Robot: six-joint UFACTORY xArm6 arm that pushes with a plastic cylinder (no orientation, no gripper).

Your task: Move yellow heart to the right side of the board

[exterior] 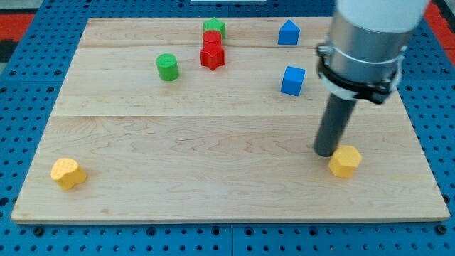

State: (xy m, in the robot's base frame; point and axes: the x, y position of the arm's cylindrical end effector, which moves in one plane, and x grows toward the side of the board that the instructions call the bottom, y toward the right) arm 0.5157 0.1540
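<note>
The wooden board (227, 171) is lying on a blue pegboard counter (28, 85) and is taking up nearly the whole view. I am using this board as the landmark for all places. The arm (370, 35) is coming down from the view's top over the right part of the board, and it is ending in a dark rod with my tip (326, 152) resting on the board near its lower right area. There are no fingers on this rod, so nothing is standing apart, together or clamped. A yellow block (345, 161) is sitting just beside my tip, on its right and a little lower, and it seems to be touching the rod or nearly so; I cannot tell its shape for sure. A second yellow block (68, 173), which is looking like a heart, is lying at the board's lower left corner, well apart from my tip. A blue cube (292, 80) is standing in the upper right part of the board, and another blue block (288, 33) with a pointed top is standing near the board's top edge. A green cylinder (167, 67) is standing in the upper left part. A red star-like block (212, 57) is touching a second red block (212, 40) behind it, and a green block (214, 28) is sitting behind them at the top edge.
</note>
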